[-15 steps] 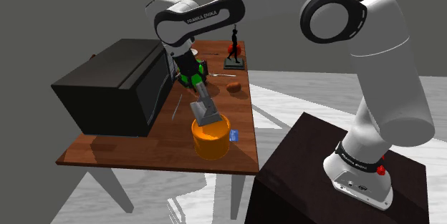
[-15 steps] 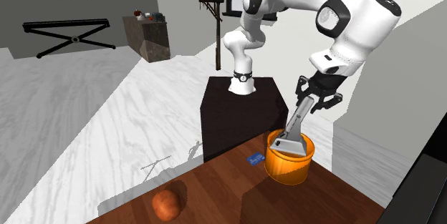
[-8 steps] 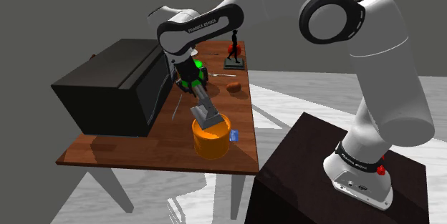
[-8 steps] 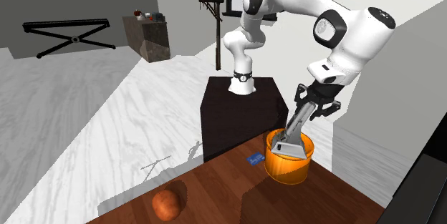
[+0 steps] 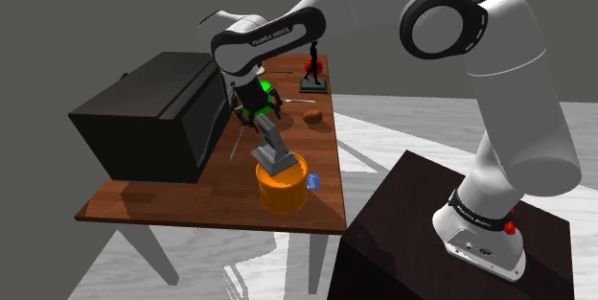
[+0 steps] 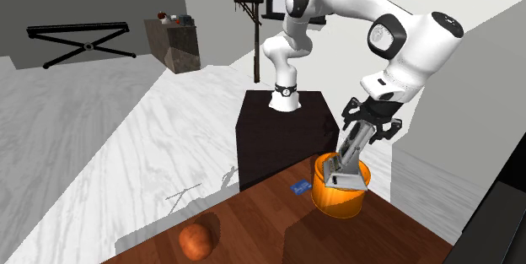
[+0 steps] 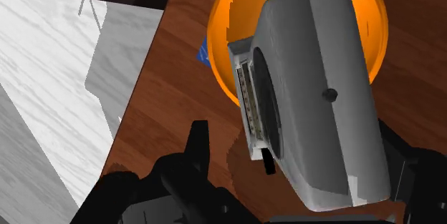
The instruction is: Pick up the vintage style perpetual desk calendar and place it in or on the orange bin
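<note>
We see the big white arm (image 5: 498,78) reach from its dark stand (image 5: 402,241) over the brown surface (image 5: 163,202). A big black box (image 5: 144,121) sits on the surface. Near the edge by the stand is the orange bin (image 6: 337,202). The grey calendar (image 7: 315,94) has its low end at the bin's mouth and leans, its top end sticking out between the jaws. The jaws are spread apart, and we see a gap between one finger (image 7: 198,144) and the calendar. A round brown thing (image 6: 195,241) lies well apart from the bin. A tiny blue card (image 6: 298,190) lies just beside the bin.
</note>
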`<act>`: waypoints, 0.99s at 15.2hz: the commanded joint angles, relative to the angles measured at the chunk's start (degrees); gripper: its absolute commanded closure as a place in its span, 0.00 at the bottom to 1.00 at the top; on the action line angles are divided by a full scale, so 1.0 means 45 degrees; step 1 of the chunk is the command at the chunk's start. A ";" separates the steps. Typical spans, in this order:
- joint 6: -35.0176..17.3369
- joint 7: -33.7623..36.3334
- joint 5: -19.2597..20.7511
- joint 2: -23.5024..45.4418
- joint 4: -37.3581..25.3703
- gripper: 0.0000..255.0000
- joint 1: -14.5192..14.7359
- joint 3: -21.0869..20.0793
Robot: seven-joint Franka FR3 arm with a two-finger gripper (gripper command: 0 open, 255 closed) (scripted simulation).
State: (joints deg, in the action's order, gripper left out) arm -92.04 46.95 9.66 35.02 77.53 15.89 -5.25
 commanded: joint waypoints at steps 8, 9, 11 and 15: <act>0.1976 -0.0121 -0.0005 0.0738 -0.2669 0.00 0.0236 -0.0001; 0.1976 -0.0121 -0.0005 0.0738 -0.2670 0.00 0.0236 0.0000; 0.1975 -0.0121 -0.0005 0.0737 -0.2667 0.00 0.0236 0.0000; 0.1976 -0.0121 -0.0005 0.0738 -0.2670 0.00 0.0237 0.0000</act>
State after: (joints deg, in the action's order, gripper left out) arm -83.17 46.40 9.64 38.34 65.54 16.96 -5.24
